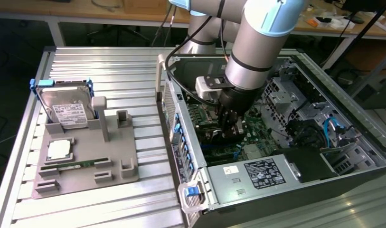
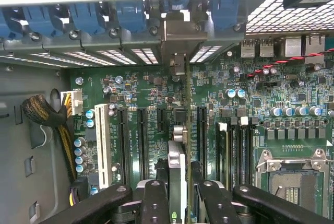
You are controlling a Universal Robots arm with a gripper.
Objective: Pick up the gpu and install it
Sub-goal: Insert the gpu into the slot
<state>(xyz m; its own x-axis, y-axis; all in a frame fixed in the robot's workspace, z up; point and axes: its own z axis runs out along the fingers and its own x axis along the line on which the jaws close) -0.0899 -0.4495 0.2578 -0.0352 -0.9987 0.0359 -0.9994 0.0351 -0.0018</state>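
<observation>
The gpu [image 2: 177,174] is already picked up and is held edge-on in the closed hand [image 1: 231,127], low inside the open computer case [image 1: 344,156] over the motherboard [image 2: 156,104]. Whether it is seated in a slot cannot be told.

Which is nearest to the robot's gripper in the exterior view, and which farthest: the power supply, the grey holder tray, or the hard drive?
From the gripper, inside the computer case:
1. Power supply, in the case, just toward the camera.
2. Grey holder tray, outside the case, on the exterior view's left.
3. Hard drive, at the tray's far-left end.
</observation>
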